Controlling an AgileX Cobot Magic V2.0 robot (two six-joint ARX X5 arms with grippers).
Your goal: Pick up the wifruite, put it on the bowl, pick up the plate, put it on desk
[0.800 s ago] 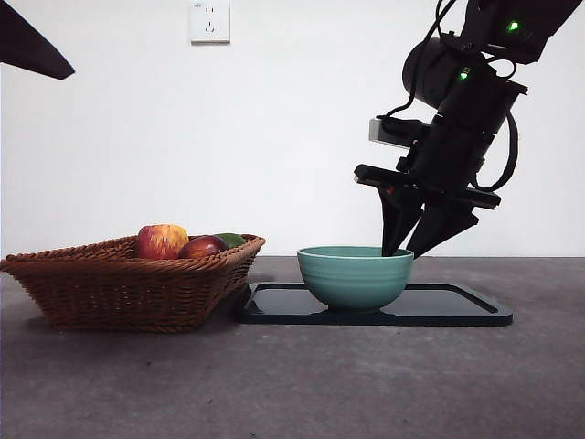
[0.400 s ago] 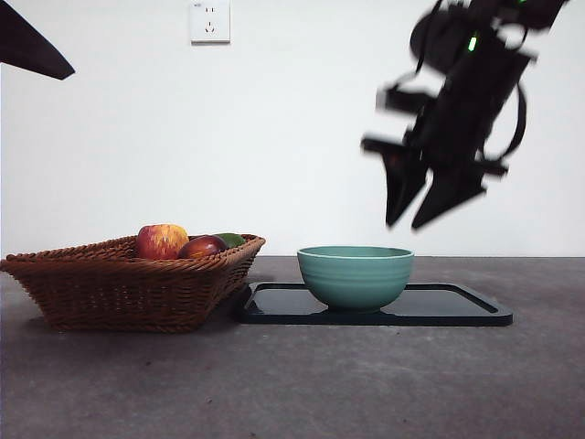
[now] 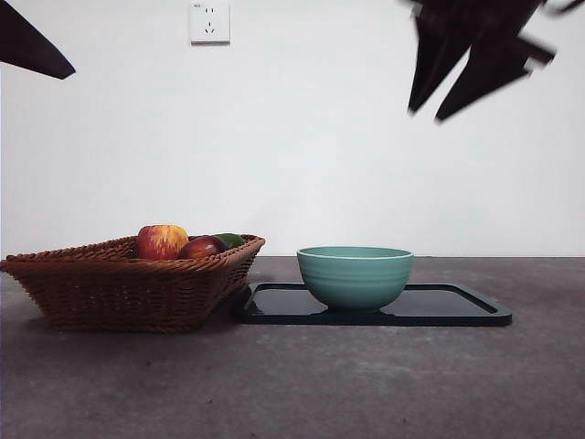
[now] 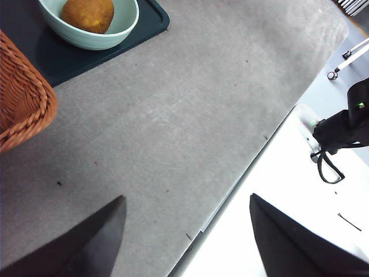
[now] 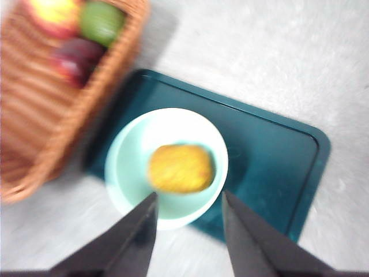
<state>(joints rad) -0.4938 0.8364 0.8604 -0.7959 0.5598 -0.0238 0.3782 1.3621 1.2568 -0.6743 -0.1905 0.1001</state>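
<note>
Right claw [image 3: 452, 96]: two black tapered, pointed jaws, matte. Left claw [image 4: 184, 242]: same black wedge-shaped jaws. Other arm's body black, green indicator light, looped black cable.

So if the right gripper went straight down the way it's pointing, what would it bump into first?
Probably the wifruite lying in the bowl. The right gripper has open fingers aimed about there from well above, though the blur leaves its exact line uncertain.
</note>
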